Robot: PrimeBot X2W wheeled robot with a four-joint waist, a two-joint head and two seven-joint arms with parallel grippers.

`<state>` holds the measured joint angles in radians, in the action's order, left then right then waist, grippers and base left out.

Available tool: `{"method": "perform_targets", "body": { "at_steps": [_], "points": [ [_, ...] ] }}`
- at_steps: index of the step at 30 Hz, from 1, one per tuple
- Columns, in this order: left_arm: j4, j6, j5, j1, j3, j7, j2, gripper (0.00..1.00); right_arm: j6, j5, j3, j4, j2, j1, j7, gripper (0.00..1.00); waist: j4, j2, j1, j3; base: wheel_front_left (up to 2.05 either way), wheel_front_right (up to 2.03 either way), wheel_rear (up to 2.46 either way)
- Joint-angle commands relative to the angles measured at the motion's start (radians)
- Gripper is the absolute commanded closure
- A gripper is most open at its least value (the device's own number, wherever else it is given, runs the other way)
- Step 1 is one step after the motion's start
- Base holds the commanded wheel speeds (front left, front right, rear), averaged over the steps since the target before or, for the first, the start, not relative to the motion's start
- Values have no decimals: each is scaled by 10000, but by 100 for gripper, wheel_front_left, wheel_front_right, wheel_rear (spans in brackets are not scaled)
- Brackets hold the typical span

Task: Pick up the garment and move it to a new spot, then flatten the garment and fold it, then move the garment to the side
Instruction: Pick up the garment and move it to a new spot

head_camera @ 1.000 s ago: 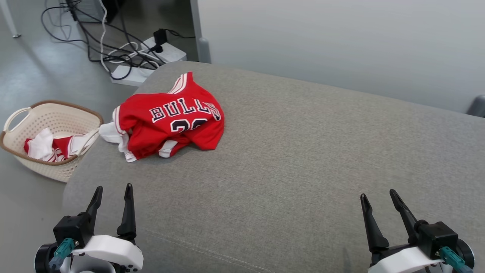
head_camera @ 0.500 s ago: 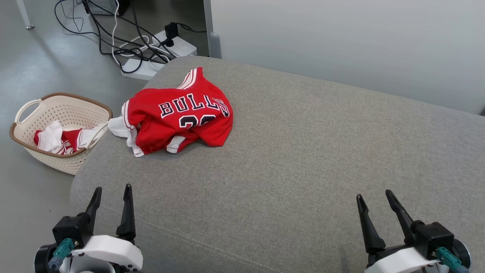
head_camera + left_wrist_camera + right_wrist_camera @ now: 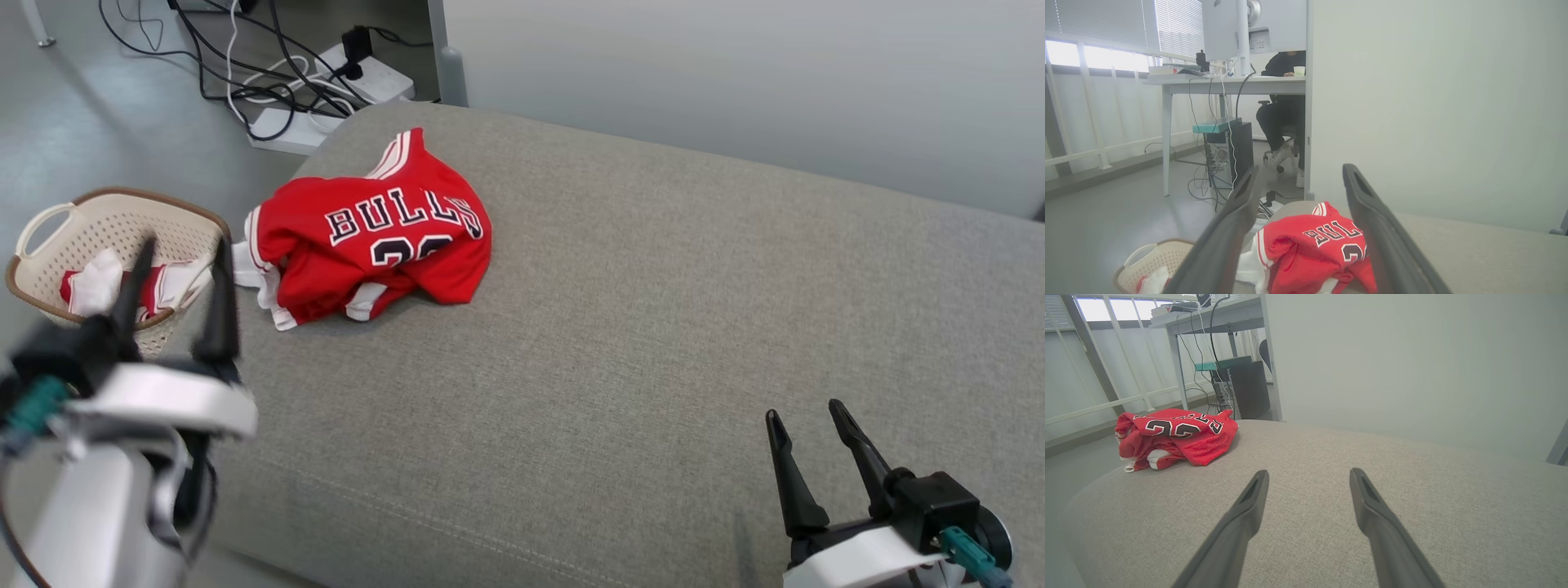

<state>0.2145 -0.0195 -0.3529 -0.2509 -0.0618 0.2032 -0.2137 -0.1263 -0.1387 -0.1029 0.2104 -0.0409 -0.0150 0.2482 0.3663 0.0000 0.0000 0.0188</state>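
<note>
At the left edge of the head view the left gripper point(image 3: 186, 245) has climbed from the lower left corner, where it sat a second ago, to the middle left of the frame. It is blurred with motion, its two fingers apart with nothing between them, and its tips now overlap the cream basket point(image 3: 49, 220) on the floor (red and white cloth lies in it). Above that, in the upper left, a tangle of cords point(image 3: 269, 90) lies on the floor. Just right of the basket the red jersey point(image 3: 367, 237) is crumpled at the upper left of the grey cushion point(image 3: 653, 327), one white edge reaching toward the basket; its lie on the cushion matches the earlier frames, the small shift being the camera's. In the left wrist view the jersey point(image 3: 1306, 249) shows at bottom centre between the spread fingers of that gripper point(image 3: 1302, 169), with a seated person point(image 3: 1284, 118) behind a desk point(image 3: 1224, 83) further up. At the lower right of the head view the right gripper point(image 3: 802, 411) sits almost where it was, fingers apart and holding nothing, over bare cushion. Its own view has the jersey point(image 3: 1175, 433) at the middle left, well apart from its fingers.
</note>
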Motion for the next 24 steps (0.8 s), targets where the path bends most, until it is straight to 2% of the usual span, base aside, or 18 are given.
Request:
{"method": "perform_targets", "body": {
  "at_steps": [1, 5, 9, 14, 24],
  "points": [
    [-545, 145, -60, -1207, 466, -273, -567, 0, -44, 57, -256, -314, -93, -455, 133, 0, -149, 0, 0, 226, 0, 0, 0],
    [-378, 491, -473, -2788, 653, -1501, -1227, 0, -44, 178, -355, -478, -93, -665, 96, 0, -509, 0, 0, 709, 0, 0, 0],
    [891, 843, -888, -4256, 685, -2880, -1868, 0, -44, 362, -433, -648, -93, -953, 54, 0, -1008, 0, 0, 1287, 0, 0, 0],
    [3107, 1133, -1676, -5434, 701, -4447, -2179, 0, -44, 591, -450, -819, -93, -1291, -23, 0, -1570, 0, 0, 2110, 0, 0, 0],
    [5813, 1365, -2573, -6359, 598, -6253, -2370, 0, -44, 735, -625, -1024, -251, -1827, -150, 0, -2256, 0, 0, 3231, 0, 0, 0]
  ]
}}
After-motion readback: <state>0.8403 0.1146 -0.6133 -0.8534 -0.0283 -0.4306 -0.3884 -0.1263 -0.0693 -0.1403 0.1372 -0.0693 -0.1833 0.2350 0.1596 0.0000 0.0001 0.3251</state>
